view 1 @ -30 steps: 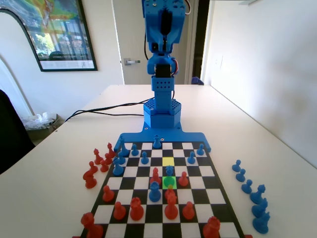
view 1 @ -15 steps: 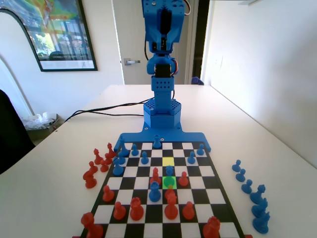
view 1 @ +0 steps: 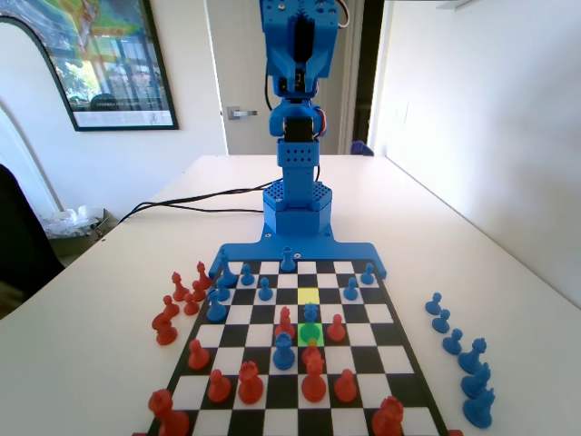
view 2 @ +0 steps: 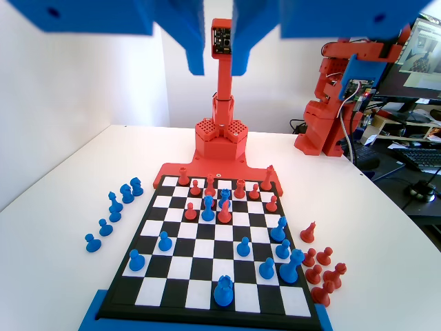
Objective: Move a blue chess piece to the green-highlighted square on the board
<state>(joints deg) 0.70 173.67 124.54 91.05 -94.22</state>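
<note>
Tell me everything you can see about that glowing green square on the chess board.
The green-highlighted square is one bright green cell on the board, near the middle in the fixed view, same size as its neighbours. The yellow square lies two rows beyond it, toward the blue arm. The blue chess piece rises at its far edge; whether it stands on the green I cannot tell. A red piece overlaps its near edge.

The blue jaws hang apart at the top edge, high above the board, where red and blue pieces mingle mid-game. A blue chess piece stands among red pieces near the centre; captured blue pieces and red pieces line the white bench.
</note>
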